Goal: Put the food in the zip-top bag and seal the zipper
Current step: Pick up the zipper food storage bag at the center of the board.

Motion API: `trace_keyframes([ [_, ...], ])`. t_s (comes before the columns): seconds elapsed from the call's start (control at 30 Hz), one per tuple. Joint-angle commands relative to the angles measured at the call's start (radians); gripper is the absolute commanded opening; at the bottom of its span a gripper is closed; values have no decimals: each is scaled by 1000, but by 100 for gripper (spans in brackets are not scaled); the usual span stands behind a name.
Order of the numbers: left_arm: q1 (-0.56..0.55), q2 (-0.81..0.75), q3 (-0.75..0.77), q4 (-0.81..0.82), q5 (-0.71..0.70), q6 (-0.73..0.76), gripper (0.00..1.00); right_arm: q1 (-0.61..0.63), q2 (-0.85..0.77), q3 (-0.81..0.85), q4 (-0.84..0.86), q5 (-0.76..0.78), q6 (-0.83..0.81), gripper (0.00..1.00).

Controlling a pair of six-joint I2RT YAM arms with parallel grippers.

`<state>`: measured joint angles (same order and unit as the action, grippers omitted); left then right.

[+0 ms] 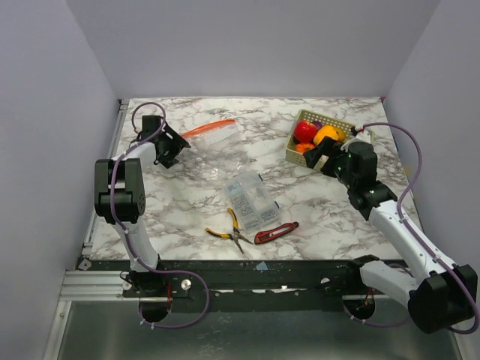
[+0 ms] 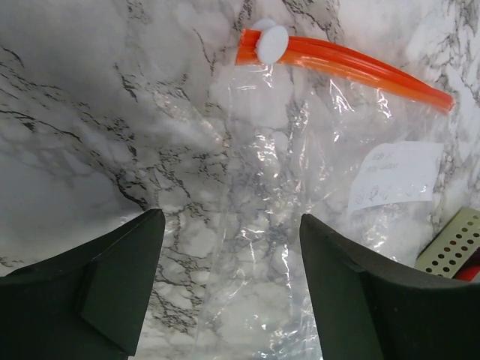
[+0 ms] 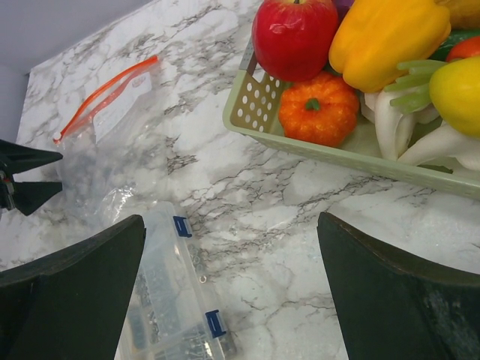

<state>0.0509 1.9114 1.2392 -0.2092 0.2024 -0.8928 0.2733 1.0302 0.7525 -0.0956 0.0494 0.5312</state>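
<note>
The zip-top bag lies flat and empty at the back left of the table, its orange-red zipper along the far edge. In the left wrist view the bag fills the middle, with the zipper and its white slider at the top. My left gripper is open, and the bag's left edge runs between its jaws. The food sits in a green basket: a red apple, a yellow pepper and a small orange pumpkin. My right gripper hangs open and empty just in front of the basket.
A clear compartment box of small parts stands mid-table, well to the left of my right gripper. Yellow-handled pliers and a red-handled tool lie near the front edge. Grey walls close in the table on three sides.
</note>
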Motion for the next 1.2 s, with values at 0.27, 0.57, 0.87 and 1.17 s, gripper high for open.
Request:
trace_keyframes([
  [0.27, -47, -64, -40, 129, 64, -137, 50, 5, 19, 40, 47, -95, 81, 100],
  [0.57, -47, -86, -11, 144, 80, -31, 0, 66, 55, 55, 73, -92, 115, 100],
  [0.87, -65, -278, 49, 41, -34, 214, 0, 97, 109, 105, 39, -74, 84, 100],
  [1.17, -155, -548, -44, 28, -86, 552, 0, 97, 173, 212, -32, -131, 1, 100],
])
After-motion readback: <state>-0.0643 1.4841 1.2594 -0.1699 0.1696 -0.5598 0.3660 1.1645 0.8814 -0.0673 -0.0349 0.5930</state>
